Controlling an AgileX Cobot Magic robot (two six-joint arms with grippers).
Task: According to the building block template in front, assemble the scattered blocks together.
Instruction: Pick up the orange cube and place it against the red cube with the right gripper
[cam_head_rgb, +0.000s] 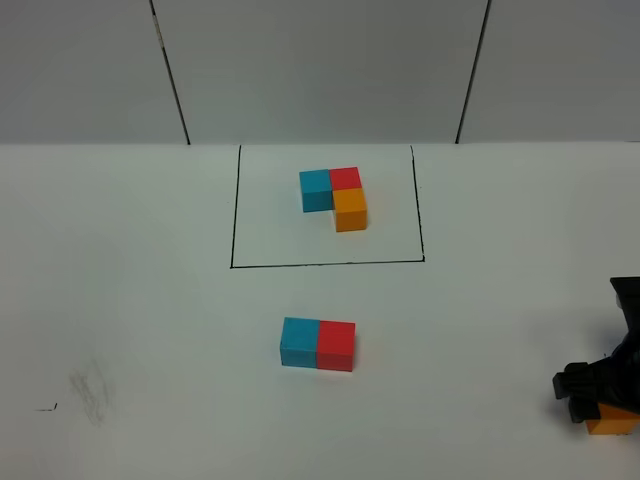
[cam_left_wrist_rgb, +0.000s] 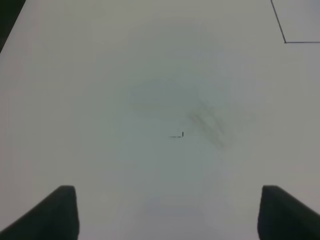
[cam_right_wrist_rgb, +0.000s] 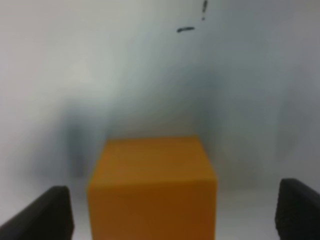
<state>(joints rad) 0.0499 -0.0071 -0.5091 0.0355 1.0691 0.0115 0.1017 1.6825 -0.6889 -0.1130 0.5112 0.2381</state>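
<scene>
Straddling the orange cube (cam_right_wrist_rgb: 152, 185), the right gripper (cam_right_wrist_rgb: 172, 212) stands wide open.

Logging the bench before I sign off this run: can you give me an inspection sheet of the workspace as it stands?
Surface: white table, with a grey smudge and a small pen mark on its left.
Job's things: template of blue, red and orange cubes in an L inside the black frame; loose blue cube and loose red cube touching side by side; loose orange cube apart, near the right edge.
Clutter: nothing seen.
Grippers: left tool open over bare table; right tool open, fingers either side of the orange cube with gaps.
Cables: nothing seen.
Surroundings: pale wall panels with dark seams.
</scene>
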